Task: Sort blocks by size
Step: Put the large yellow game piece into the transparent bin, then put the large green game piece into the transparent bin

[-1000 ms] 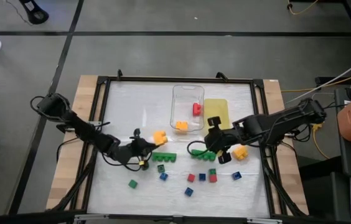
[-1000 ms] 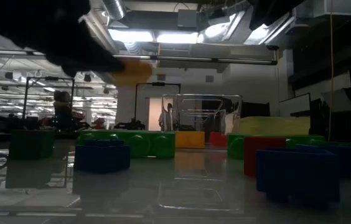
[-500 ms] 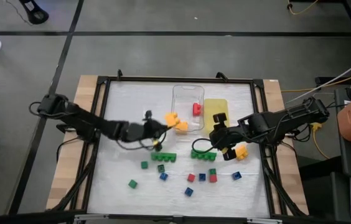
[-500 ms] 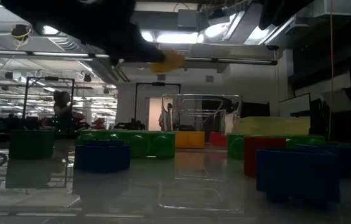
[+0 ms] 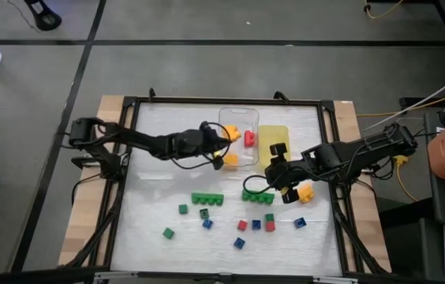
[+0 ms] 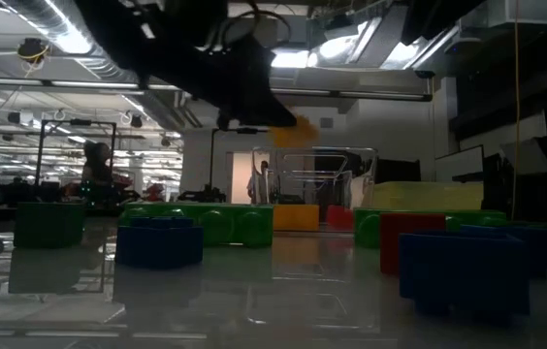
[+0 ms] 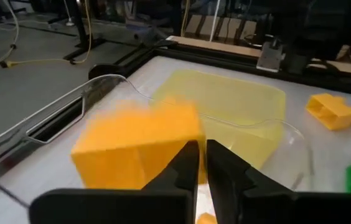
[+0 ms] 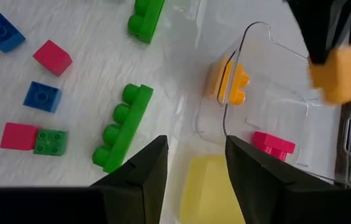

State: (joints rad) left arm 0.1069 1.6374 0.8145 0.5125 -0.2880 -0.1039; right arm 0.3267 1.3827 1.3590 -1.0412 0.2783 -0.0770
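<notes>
My left gripper is starting to open on an orange block and holds it over the clear tray; the block also shows in the low view and the right wrist view. A red block and an orange block lie in the tray. My right gripper is open and empty beside the yellow tray, above one green bar. The other green bar and an orange block lie on the table. My left gripper pinches the orange block between its two fingers at one side edge. Most of the block stands out to one side of the fingers. The fingers reach in from the table's left. The block is lifted clear, above the clear tray.
Several small green, blue and red cubes lie scattered toward the near edge, such as a green one, a blue one and a red one. A black frame rims the white mat.
My left gripper has carried the orange block from the middle of the table toward the far right, to above the clear tray, and is starting to open on it. My right gripper has drawn back a little from the green bar toward the far edge.
</notes>
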